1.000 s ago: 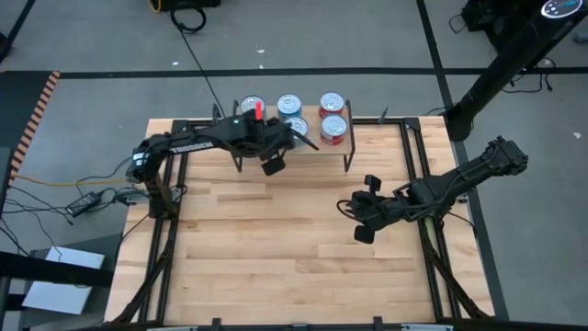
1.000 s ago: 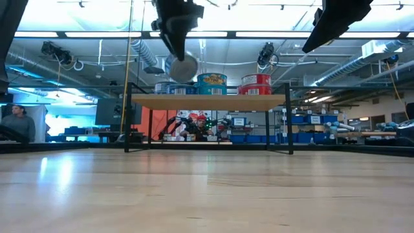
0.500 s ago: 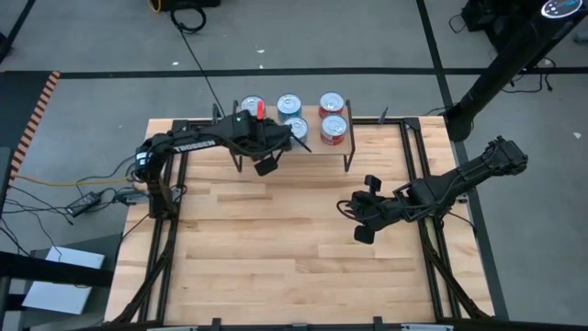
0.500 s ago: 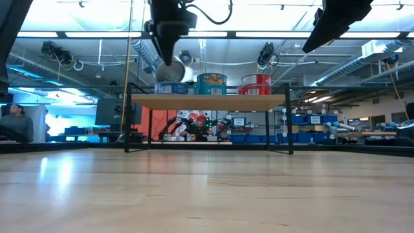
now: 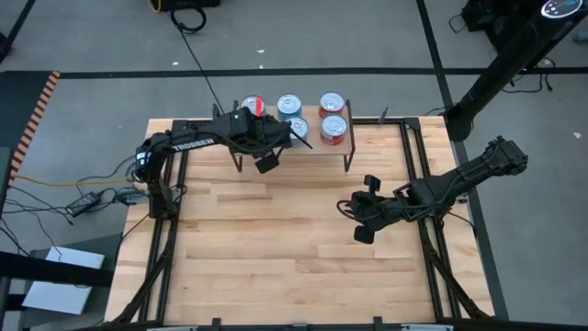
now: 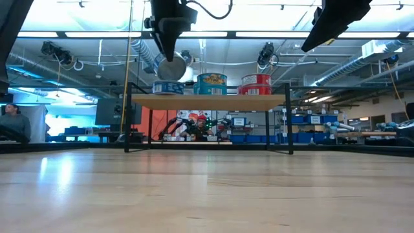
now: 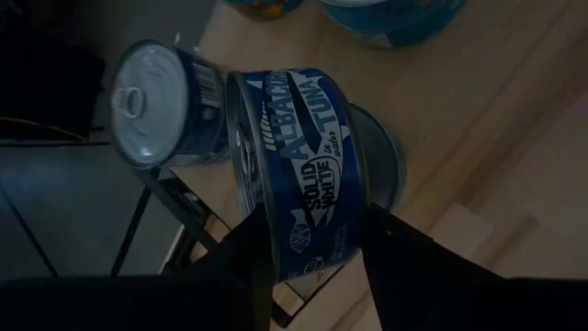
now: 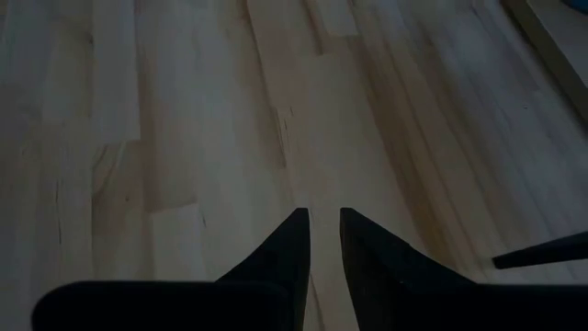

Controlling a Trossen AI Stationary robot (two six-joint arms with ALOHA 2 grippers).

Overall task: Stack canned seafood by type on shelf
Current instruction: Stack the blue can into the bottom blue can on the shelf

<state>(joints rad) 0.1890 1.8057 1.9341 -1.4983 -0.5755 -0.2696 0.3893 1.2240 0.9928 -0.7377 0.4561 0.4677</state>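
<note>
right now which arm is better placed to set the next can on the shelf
Left. The left gripper already grips a dark blue tuna can over the shelf. The right gripper holds nothing, away over the table.

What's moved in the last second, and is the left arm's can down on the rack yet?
The left gripper, shut on the dark blue albacore tuna can, has swung toward the left end of the light-wood shelf. The can is tilted, apparently just above the dark blue can already there, so not released yet. The right gripper and the teal can and red can stayed put.
</note>
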